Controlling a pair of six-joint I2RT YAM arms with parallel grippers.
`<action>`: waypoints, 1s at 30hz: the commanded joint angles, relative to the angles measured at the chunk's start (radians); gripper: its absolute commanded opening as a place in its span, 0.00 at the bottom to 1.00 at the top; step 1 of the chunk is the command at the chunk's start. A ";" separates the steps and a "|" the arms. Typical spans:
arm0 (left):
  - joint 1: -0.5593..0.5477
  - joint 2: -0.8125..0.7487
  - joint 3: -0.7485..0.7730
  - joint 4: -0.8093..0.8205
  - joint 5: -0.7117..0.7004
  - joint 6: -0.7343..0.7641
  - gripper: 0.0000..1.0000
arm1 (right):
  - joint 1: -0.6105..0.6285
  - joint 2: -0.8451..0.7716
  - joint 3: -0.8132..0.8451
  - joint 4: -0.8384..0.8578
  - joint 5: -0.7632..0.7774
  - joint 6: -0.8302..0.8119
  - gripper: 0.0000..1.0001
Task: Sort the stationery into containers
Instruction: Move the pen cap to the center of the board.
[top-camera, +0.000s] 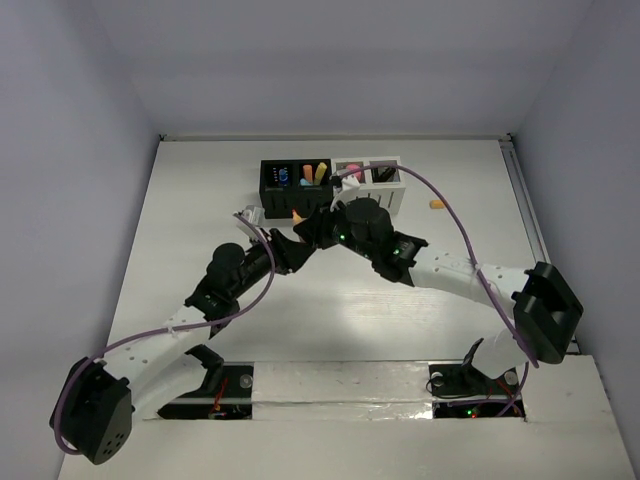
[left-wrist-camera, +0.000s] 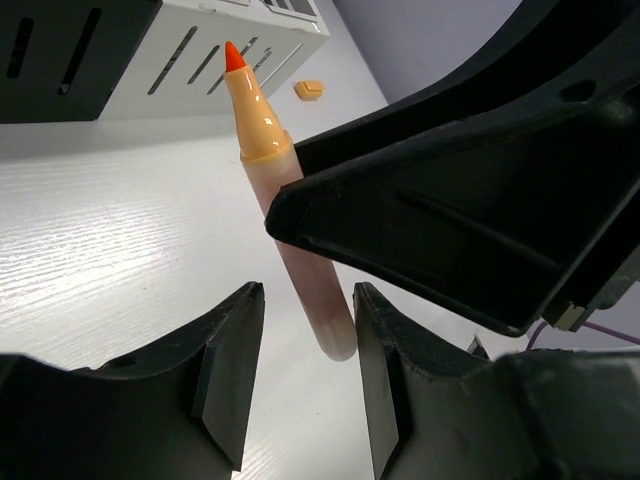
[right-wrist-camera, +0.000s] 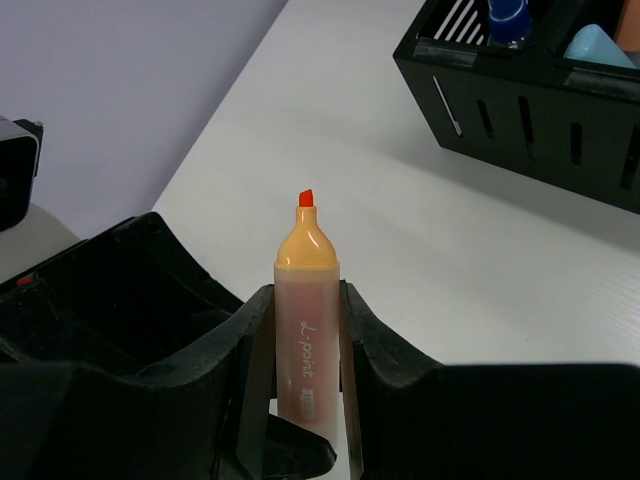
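Note:
An uncapped orange highlighter (right-wrist-camera: 307, 310) stands between the fingers of my right gripper (right-wrist-camera: 306, 292), which is shut on its barrel. It hangs above the table in front of the containers (top-camera: 330, 185), a row of two black and two white cubes. My left gripper (left-wrist-camera: 308, 330) is open, its jaws on either side of the highlighter's (left-wrist-camera: 265, 130) rear end. That end lies close to the right finger, with a gap on the left. In the top view both grippers meet at the highlighter (top-camera: 297, 214). The containers hold blue, yellow, orange and pink stationery.
A small orange bit (top-camera: 435, 204) lies on the table to the right of the white containers (left-wrist-camera: 200, 60). The black containers (right-wrist-camera: 540, 90) stand close beyond the highlighter's tip. Walls enclose the table at the back and on both sides.

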 joint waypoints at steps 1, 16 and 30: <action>-0.005 0.016 0.028 0.088 0.002 0.006 0.37 | 0.002 -0.016 -0.005 0.080 -0.039 0.037 0.00; -0.014 0.022 0.022 0.065 -0.053 0.029 0.00 | 0.011 0.004 -0.018 0.098 -0.065 0.062 0.00; -0.014 -0.151 -0.044 -0.050 -0.079 0.104 0.00 | -0.151 -0.157 -0.053 -0.046 -0.053 0.062 0.68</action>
